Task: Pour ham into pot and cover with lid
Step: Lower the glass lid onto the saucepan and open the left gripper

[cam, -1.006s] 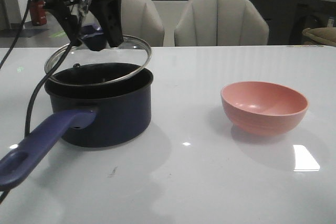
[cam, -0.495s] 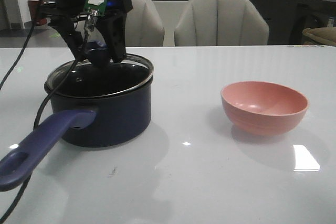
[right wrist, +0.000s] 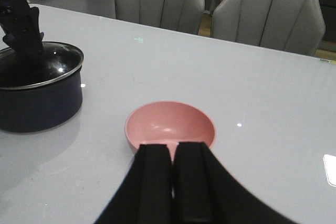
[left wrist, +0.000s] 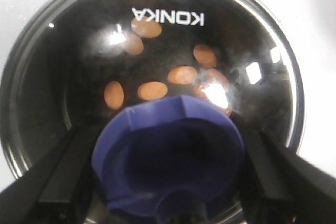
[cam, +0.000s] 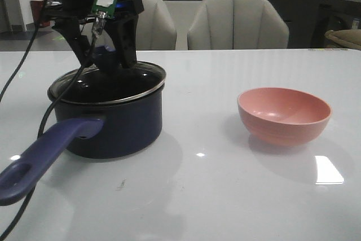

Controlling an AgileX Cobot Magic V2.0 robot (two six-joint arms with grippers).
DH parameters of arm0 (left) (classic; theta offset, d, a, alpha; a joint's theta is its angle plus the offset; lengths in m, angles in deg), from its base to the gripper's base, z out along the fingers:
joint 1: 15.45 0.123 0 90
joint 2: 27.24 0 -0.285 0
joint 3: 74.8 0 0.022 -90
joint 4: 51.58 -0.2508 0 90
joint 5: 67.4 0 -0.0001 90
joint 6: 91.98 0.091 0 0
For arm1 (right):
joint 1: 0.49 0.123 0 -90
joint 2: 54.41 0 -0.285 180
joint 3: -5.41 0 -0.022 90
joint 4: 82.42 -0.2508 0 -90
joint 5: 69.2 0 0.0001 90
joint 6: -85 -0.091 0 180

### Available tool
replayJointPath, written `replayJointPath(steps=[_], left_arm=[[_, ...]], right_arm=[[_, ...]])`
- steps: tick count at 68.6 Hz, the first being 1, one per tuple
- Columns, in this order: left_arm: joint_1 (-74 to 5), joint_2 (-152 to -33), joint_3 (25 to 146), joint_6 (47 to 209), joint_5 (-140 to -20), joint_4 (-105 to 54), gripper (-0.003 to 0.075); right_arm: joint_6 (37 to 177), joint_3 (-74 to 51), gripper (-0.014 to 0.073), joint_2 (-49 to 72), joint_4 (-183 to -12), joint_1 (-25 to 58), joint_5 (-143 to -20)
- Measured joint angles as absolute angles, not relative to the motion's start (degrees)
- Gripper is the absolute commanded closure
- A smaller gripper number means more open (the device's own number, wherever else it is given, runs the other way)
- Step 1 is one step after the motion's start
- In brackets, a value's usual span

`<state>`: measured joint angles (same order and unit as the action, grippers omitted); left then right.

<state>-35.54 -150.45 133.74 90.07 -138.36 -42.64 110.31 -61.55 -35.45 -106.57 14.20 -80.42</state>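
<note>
Left gripper (cam: 105, 55) is pinched on the dark blue knob (left wrist: 168, 156) of the glass lid (cam: 144, 77), one finger (cam: 125, 40) on each side. Right gripper (right wrist: 173, 182): fingers pressed together, holding nothing, held back from the pink bowl (cam: 284, 114).

Lid sits on the navy saucepan (cam: 115, 125), metal rim meeting the pot rim all round as far as visible. Ham (left wrist: 152, 91) lies on the pot floor, seen through the glass as scattered orange chunks.

Versus 1.0 s ago: lid was tilted, raised above the pot; 0.5 s ago nearly seated; now level on it. Bowl unchanged.
</note>
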Motion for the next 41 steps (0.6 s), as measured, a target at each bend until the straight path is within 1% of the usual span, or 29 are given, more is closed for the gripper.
replayJointPath(steps=[5, 41], left_arm=[[-35.5, -150.5, 134.1, 90.1, -138.6, -42.9, 0.016], [-36.0, -150.5, 134.3, 90.1, -138.8, -45.3, 0.016]], right_arm=[[110.3, -61.5, 0.0444, -35.4, -106.6, 14.2, -80.4], [110.3, -61.5, 0.0444, -35.4, -106.6, 14.2, -80.4]])
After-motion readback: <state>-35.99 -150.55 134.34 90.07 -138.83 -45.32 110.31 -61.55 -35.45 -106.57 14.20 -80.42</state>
